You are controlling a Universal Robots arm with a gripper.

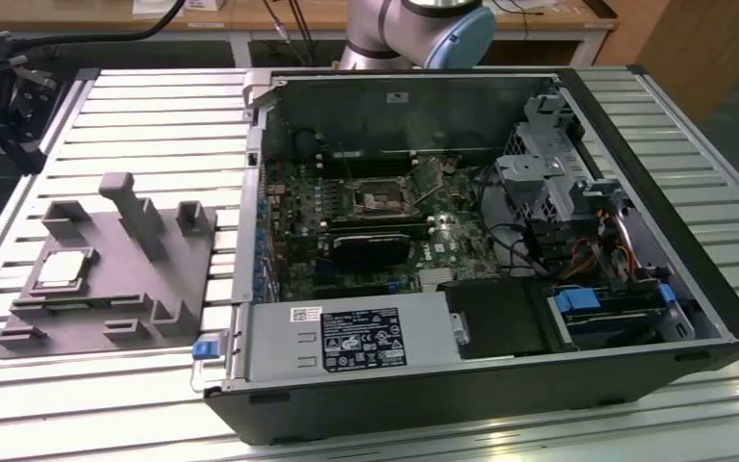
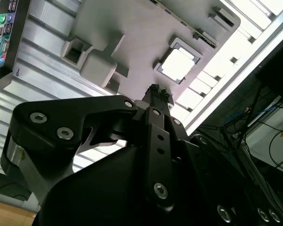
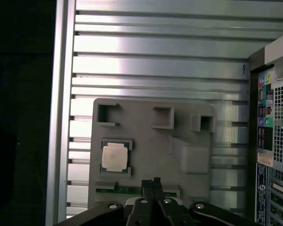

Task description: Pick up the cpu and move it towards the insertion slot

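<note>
The fingers (image 3: 147, 186), pressed together and empty, hang above the grey block (image 3: 151, 155) near the cpu (image 3: 115, 157).

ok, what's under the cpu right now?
The cpu lies in a square recess of the grey moulded block on the slatted table. The recess floor is covered.

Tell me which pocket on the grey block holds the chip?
The square dark-rimmed pocket under the silvery chip; the three bracket-shaped pockets along the block's other edge are empty.
</note>
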